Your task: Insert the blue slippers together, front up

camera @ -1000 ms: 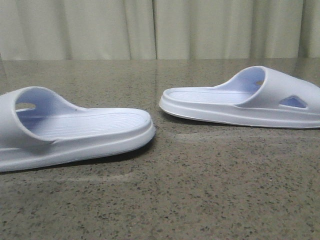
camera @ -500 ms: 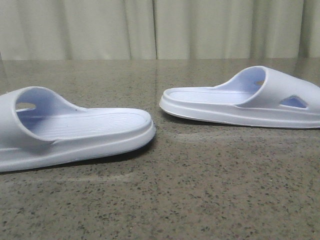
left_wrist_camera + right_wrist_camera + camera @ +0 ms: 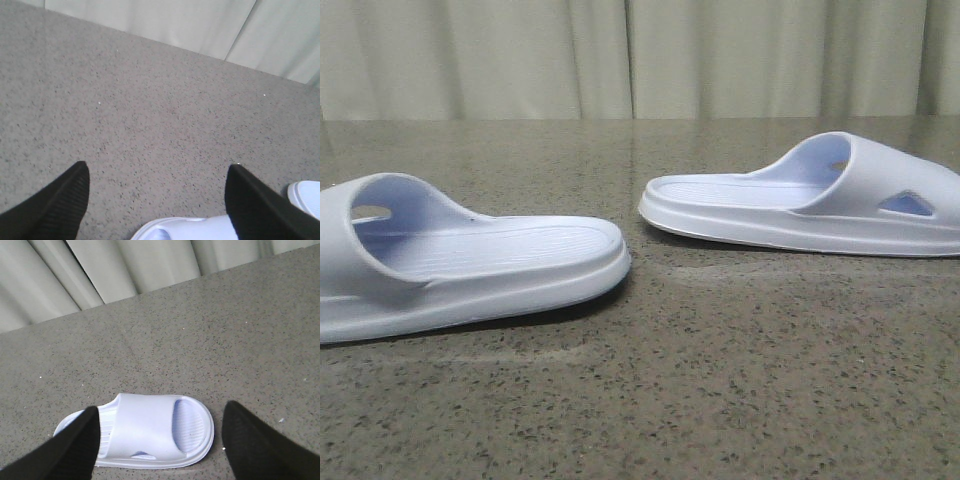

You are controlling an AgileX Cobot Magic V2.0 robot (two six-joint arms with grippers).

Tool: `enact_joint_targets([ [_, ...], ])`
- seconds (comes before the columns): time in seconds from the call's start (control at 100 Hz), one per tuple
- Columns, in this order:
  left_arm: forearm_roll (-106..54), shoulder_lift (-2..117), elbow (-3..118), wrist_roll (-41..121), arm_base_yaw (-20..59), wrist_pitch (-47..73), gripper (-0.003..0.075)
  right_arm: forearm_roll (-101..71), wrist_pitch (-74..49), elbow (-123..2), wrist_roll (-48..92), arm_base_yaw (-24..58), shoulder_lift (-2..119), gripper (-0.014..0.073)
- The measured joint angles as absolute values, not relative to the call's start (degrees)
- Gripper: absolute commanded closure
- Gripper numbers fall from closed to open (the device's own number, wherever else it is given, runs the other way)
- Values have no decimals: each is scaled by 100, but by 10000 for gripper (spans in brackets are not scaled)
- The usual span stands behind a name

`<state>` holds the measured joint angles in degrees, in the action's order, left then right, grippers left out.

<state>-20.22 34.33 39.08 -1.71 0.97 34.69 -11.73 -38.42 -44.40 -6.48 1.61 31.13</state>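
Observation:
Two pale blue slippers lie sole-down on the speckled table. The left slipper (image 3: pixel 470 265) is near the front left, the right slipper (image 3: pixel 810 200) further back on the right. Neither gripper shows in the front view. My left gripper (image 3: pixel 157 172) is open and empty, above the table, with the strap of one slipper (image 3: pixel 195 230) just at the frame edge between its fingers and a bit of the other slipper (image 3: pixel 307 195) beside it. My right gripper (image 3: pixel 160 415) is open and empty, hovering over the right slipper (image 3: pixel 150 432), which lies crosswise between its fingers.
The grey speckled table (image 3: pixel 720 380) ends at a pale curtain (image 3: pixel 640 55) at the back. The curtain also shows in the left wrist view (image 3: pixel 200 25) and the right wrist view (image 3: pixel 100 270).
The left slipper has not moved in the front view over the last second. The right slipper has not moved.

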Motion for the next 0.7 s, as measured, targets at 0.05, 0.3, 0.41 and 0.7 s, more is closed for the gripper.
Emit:
enact_joint_targets([
  [0.05, -2061, 3433, 3796, -446, 97, 3482, 213, -1173, -3842, -4440, -648, 161, 3113, 146],
  [0.3, -2097, 3433, 3188, -1733, 97, 3494, 213, -1173, -3840, -4440, -648, 161, 3113, 146],
  [0.41, -2097, 3433, 2944, -2256, 97, 3494, 213, -1173, -3830, -4440, -648, 161, 3113, 146],
  [0.7, -2181, 3433, 2626, -2826, 97, 3482, 213, -1173, -3830, -4440, -648, 161, 3113, 146],
])
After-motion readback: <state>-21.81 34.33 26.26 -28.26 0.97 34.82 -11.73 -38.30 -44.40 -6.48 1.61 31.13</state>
